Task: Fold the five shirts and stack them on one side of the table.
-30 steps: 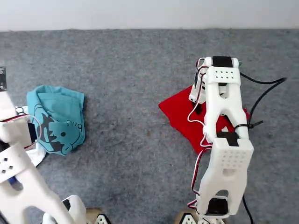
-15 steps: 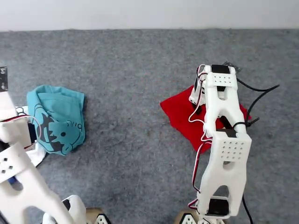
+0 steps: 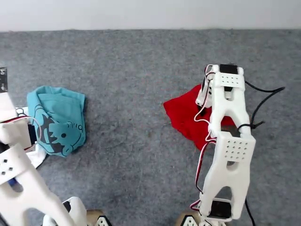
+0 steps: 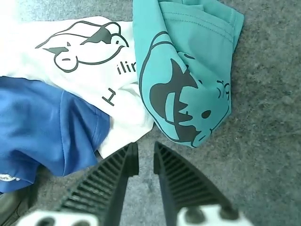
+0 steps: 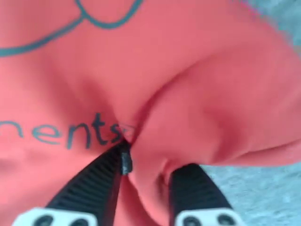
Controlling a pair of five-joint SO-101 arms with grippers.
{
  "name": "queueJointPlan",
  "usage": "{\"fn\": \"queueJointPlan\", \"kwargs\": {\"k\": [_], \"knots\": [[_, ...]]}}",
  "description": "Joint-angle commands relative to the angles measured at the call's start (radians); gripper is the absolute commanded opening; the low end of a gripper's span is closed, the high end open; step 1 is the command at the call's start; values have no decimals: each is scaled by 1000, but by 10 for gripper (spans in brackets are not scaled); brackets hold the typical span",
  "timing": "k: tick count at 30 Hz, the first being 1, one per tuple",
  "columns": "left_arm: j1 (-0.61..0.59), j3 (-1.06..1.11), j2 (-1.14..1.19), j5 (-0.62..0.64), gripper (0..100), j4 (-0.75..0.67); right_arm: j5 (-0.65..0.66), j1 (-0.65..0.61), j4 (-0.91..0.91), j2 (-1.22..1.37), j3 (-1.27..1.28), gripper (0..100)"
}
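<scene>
Folding seems far from done: the right gripper (image 5: 143, 165) pinches a fold of the red shirt (image 3: 184, 115) at 3 o'clock on the table (image 3: 131, 66), while the left gripper (image 4: 146, 154), jaws nearly pressed together on nothing, hangs over the teal shirt (image 3: 59, 120), white shirt (image 4: 89, 61) and blue shirt (image 4: 42, 127) heaped at 9 o'clock.

right arm (image 3: 230, 141) drawn back a little from the far edge, then swung slightly toward the table's right side, right gripper (image 5: 153, 165) pinching a fold of the red shirt (image 3: 184, 115), shirt's left corner dragged rightward, cloth bunched narrower than a second ago
</scene>
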Motion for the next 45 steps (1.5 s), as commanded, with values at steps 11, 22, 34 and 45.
{"fn": "queueJointPlan", "kwargs": {"k": [11,22,34,45], "knots": [[-5,-4,-21,-6,66,8,979,475,35,-211,-5,9],[-3,-4,-18,-5,66,9,1476,714,-380,-189,-3,13],[-3,-4,-18,-3,66,9,1304,710,-259,-361,-3,285],[-2,-2,-26,-2,66,11,1272,621,153,-338,2,52]]}}
